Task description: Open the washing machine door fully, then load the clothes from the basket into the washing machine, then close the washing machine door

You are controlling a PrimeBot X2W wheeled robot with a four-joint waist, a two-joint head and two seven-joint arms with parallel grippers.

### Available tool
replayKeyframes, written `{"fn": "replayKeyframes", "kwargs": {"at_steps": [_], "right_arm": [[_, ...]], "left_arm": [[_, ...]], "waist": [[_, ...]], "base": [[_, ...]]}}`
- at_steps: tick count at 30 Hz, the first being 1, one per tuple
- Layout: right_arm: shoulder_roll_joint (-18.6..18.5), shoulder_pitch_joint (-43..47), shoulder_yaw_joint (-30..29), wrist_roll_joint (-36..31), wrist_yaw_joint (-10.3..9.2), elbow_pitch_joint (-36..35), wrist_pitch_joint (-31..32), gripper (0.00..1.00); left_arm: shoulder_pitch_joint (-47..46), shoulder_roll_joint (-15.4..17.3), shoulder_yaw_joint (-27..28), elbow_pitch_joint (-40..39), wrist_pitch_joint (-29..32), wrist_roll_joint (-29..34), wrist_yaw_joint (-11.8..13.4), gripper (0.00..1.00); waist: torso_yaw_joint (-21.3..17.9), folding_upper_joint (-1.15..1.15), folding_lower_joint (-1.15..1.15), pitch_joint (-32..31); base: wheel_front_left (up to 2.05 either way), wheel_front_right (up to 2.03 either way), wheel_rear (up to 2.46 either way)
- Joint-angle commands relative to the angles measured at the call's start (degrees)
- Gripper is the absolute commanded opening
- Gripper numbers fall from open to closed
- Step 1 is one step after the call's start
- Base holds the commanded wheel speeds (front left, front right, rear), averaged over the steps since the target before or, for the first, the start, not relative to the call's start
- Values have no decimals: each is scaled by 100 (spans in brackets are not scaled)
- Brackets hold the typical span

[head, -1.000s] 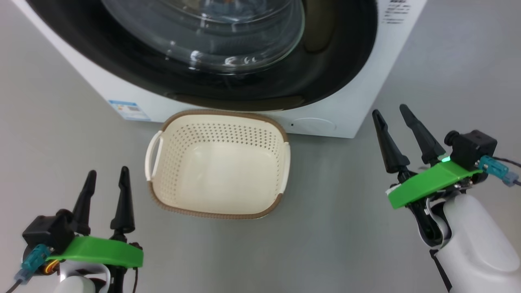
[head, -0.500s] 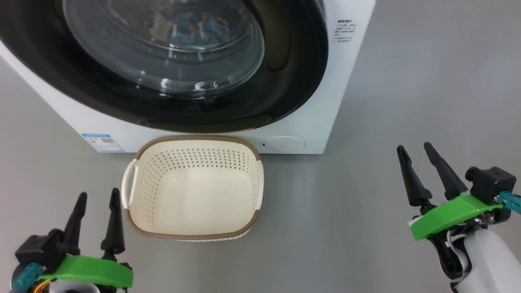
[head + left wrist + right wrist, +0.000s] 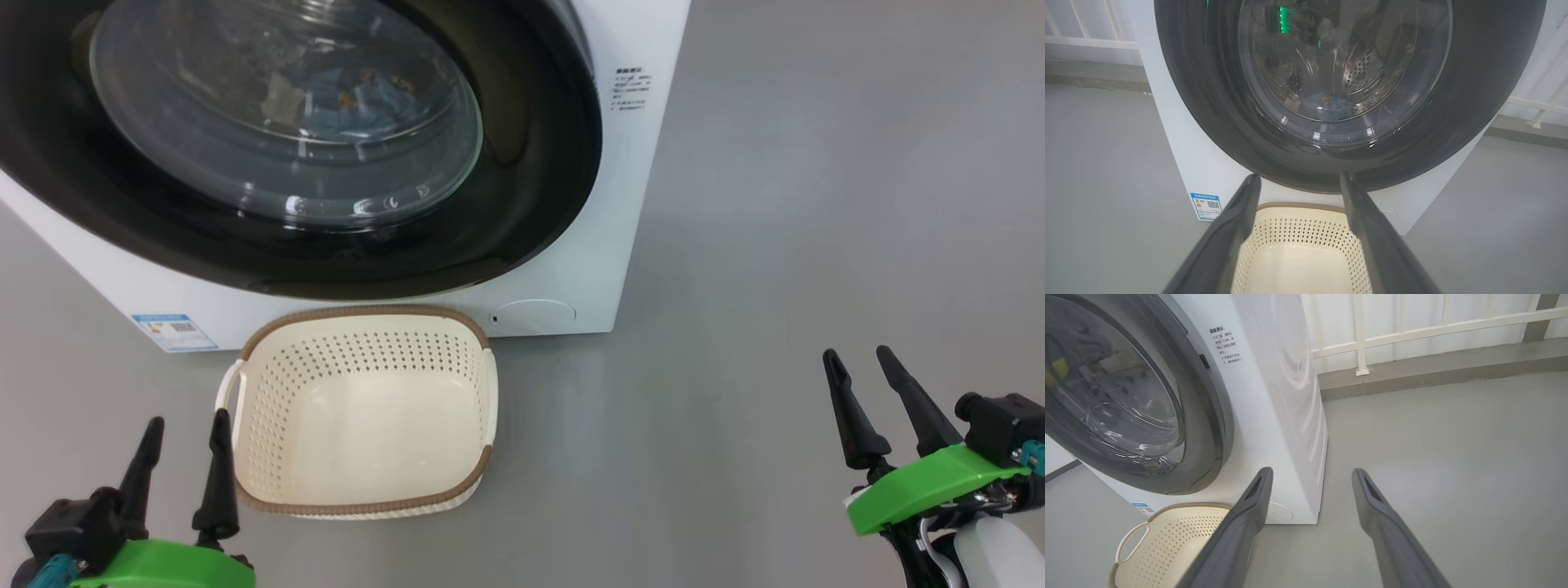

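Left gripper hovers spread and empty just beside the near-left corner of the basket. Right gripper hangs spread and empty over the floor, well to the right. The clothes lie in the washing machine behind the washing machine door, which looks shut flush. The task seems done, so any retreat should steer the left gripper away from the basket rim.
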Motion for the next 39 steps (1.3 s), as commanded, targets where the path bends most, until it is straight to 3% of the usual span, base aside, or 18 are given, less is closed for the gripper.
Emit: {"fn": "replayKeyframes", "kwargs": {"at_steps": [1, 35, 36, 39], "right_arm": [[-88, 116, 71, -54, -33, -152, -27, 100], [-114, 477, -166, -74, -33, -196, -27, 100], [-14, 456, -281, 1, 1, -25, 0, 0], [137, 530, -245, 5, 1, 175, 8, 0]], "left_arm": [[-35, 171, 252, -105, -36, 100, -9, 100], [233, 103, 412, -175, -36, 134, -9, 100], [324, -33, 191, 9, 2, 112, 1, 0], [362, -177, 133, 208, 10, 108, 1, 0]], "waist": [[-72, 0, 0, -88], [-164, 0, 0, -337], [-163, 0, 0, -336], [-164, 0, 0, -337]], "base": [[0, 0, 0], [0, 0, 0], [0, 0, 0], [0, 0, 0]]}}
